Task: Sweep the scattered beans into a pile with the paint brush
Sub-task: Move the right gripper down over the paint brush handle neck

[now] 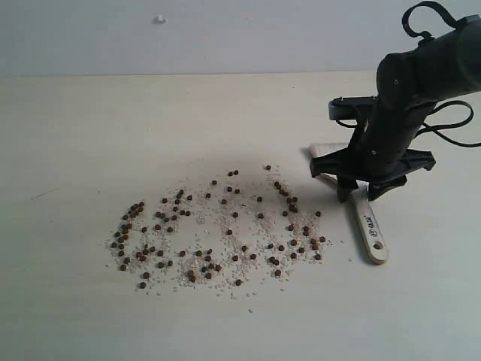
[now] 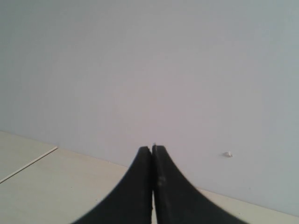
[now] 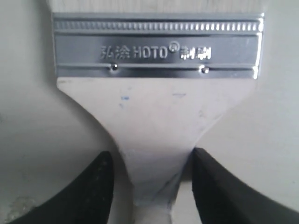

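Dozens of small dark brown beans [image 1: 234,215] lie scattered with whitish grit in a wide patch at the middle of the table; no heap shows. To their right the paint brush [image 1: 370,226] lies flat, handle end toward the front, bristles partly hidden behind my right arm. My right gripper [image 1: 359,192] is down over the handle neck. In the right wrist view the brush [image 3: 156,107] with its silver ferrule [image 3: 156,49] fills the frame, and the gripper [image 3: 152,161] is open, its fingers [image 3: 100,186] astride the narrowing handle. My left gripper [image 2: 153,149] is shut on nothing, raised, facing the wall.
The pale table [image 1: 75,150] runs back to a light grey wall [image 1: 225,37] with a small white speck [image 1: 160,19]. Black cables [image 1: 451,124] loop off my right arm. My left arm does not show in the exterior view.
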You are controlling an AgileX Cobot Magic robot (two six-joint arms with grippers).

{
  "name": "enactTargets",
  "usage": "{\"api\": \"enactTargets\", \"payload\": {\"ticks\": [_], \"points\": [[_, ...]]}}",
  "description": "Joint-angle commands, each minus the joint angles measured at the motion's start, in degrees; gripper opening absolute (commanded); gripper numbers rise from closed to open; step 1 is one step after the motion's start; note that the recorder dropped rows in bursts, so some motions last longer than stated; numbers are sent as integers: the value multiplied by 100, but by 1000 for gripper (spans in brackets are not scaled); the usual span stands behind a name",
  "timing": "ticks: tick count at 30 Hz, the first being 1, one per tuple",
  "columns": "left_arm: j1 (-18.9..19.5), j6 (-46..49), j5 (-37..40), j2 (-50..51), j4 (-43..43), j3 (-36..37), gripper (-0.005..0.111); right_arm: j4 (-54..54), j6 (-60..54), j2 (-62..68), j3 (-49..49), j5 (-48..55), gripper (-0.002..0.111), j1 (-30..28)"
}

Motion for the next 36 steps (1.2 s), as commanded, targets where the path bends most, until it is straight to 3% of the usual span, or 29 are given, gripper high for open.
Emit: {"api": "enactTargets", "payload": {"ticks": [1, 10, 13, 24, 31, 36], "points": [[-43, 17, 20, -32, -35, 12, 0, -165, 40, 5, -47, -51, 47, 5], [-43, 17, 20, -32, -35, 12, 0, -165, 104, 209, -47, -15, 16, 5], [-43, 17, 20, -32, -35, 12, 0, -165, 56, 360, -47, -4, -1, 5], [-43, 17, 20, -32, -35, 12, 0, -165, -54, 457, -47, -128, 3, 5], [-43, 17, 20, -32, -35, 12, 0, -190, -54, 435, -47, 80, 42, 5], [-43, 17, 20, -32, -35, 12, 0, -190, -54, 435, -47, 100, 46, 5]]}}
